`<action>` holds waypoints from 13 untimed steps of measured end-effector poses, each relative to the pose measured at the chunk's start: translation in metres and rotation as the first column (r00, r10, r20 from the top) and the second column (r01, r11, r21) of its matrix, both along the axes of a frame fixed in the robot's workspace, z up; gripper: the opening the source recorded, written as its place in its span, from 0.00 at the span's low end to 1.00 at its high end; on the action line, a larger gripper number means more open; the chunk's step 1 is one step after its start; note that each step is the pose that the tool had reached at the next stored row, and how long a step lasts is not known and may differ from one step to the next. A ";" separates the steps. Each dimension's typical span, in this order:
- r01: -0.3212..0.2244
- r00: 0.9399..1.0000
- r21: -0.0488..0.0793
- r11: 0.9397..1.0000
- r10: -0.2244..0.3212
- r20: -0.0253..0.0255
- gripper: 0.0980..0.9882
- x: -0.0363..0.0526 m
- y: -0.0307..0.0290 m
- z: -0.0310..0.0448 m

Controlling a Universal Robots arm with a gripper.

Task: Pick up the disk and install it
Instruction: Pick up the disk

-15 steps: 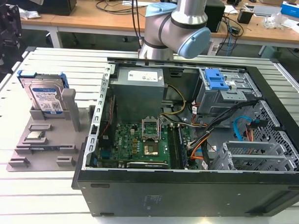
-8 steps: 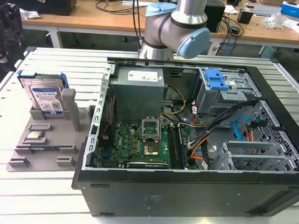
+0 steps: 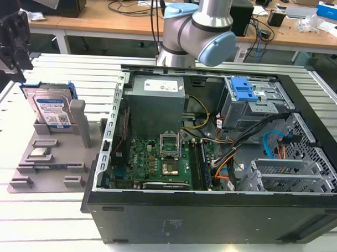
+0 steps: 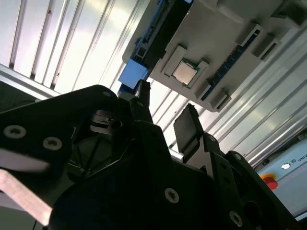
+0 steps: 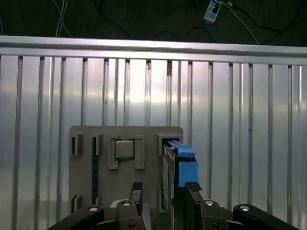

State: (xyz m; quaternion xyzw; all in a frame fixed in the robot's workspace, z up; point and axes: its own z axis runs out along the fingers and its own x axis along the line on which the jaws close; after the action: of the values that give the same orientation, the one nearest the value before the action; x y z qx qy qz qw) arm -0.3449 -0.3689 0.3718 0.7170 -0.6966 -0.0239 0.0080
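Black fingers (image 5: 136, 190) of the gripper (image 5: 164, 189) stand apart with nothing between them. They hang above the grey holder (image 3: 22, 183) at the exterior view's left and touch nothing on it. Beneath them the disk (image 5: 179, 160) stands on edge in the holder's slot, probably so that its upper edge can be straddled. A small chip (image 5: 124, 148) lies in a neighbouring recess. The open computer case (image 3: 209, 218) sits beside the holder, toward the exterior view's right; the disk is not yet installed in it.
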 end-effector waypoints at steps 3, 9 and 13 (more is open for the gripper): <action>-0.002 1.000 0.000 1.000 0.002 0.000 0.43 0.0000 0.0072 -0.0046; -0.002 1.000 0.000 1.000 0.002 0.000 0.43 0.0007 0.0141 -0.0170; -0.002 1.000 0.000 1.000 0.002 0.000 0.43 0.0013 0.0194 -0.0316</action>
State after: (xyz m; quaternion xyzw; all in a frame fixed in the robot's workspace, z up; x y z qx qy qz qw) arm -0.3436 -0.3496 0.3402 0.7178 -0.6958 -0.0239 0.0081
